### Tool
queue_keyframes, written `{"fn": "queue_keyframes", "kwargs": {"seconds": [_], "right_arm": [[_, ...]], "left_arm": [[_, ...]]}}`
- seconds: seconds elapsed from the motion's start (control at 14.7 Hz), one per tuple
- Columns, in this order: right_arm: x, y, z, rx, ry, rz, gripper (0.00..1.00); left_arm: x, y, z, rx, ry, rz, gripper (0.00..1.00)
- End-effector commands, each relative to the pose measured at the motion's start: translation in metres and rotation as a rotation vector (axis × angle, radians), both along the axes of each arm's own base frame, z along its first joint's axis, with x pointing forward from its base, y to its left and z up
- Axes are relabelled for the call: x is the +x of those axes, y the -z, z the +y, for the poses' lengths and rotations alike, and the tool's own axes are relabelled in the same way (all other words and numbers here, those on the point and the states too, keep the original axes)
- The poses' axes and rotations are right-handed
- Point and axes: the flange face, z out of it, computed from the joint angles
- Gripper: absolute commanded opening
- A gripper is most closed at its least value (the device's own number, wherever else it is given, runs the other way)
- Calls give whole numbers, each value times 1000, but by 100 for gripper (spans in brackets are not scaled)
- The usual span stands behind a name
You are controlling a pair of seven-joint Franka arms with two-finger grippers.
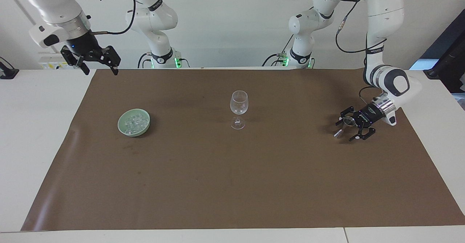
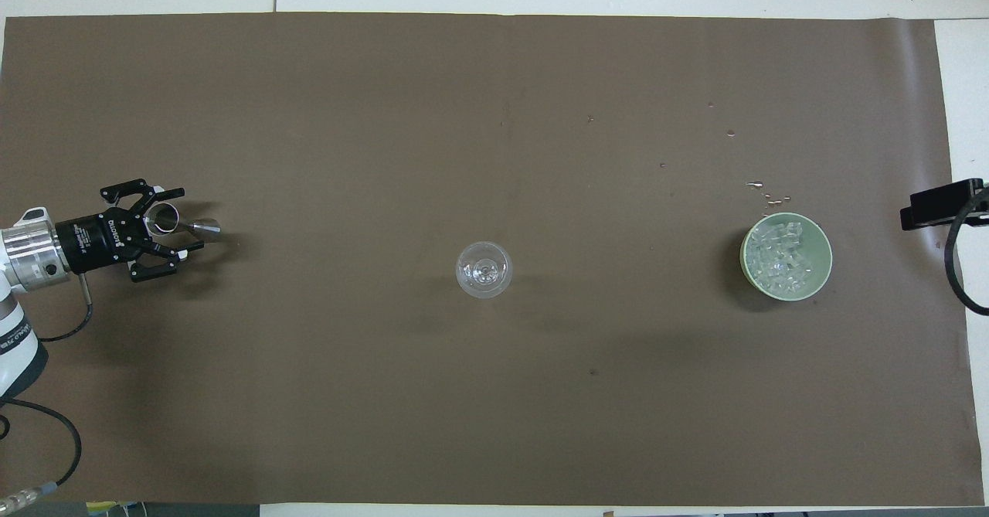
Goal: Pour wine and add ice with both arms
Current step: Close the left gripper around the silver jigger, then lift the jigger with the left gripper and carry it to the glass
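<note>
A clear stemmed wine glass [image 1: 238,105] [image 2: 484,270] stands upright at the middle of the brown mat. The ice [image 1: 133,121] [image 2: 780,258] lies heaped in a green bowl [image 1: 120,125] [image 2: 827,258] toward the right arm's end. At the left arm's end a small metal jigger [image 1: 344,126] [image 2: 164,218] stands on the mat. My left gripper [image 1: 344,129] [image 2: 189,219] is low and open, its fingers on either side of the jigger. No wine shows. My right gripper [image 1: 100,70] hangs open, raised over the middle of the mat's edge at its own end, and waits.
The brown mat [image 1: 232,185] [image 2: 494,115] covers most of the white table. A few water drops [image 2: 765,188] lie just farther from the robots than the bowl. A black part with a cable [image 2: 939,204] juts in at the overhead view's edge.
</note>
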Motion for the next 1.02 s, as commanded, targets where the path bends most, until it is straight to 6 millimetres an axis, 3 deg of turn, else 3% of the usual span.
{"fn": "queue_keyframes", "kwargs": {"seconds": [0.0,0.07,0.2,0.61,0.75,0.95], "right_arm": [[-4,0,-2,14,12,10,100],[-4,0,-1,14,10,10,100],[-4,0,-2,14,12,10,100],[-4,0,-1,14,10,10,100],[-4,0,-2,14,12,10,100],[-4,0,-1,14,10,10,100]], "left_arm": [[-10,-4,0,-20,-9,-18,81],[-10,-4,-1,-21,-9,-18,60],[-10,-5,-1,-27,-4,-18,0],[-7,-12,-3,-56,-3,-7,0],[-2,-24,-5,-91,-17,30,0],[-4,-60,-24,-136,48,0,0]]}}
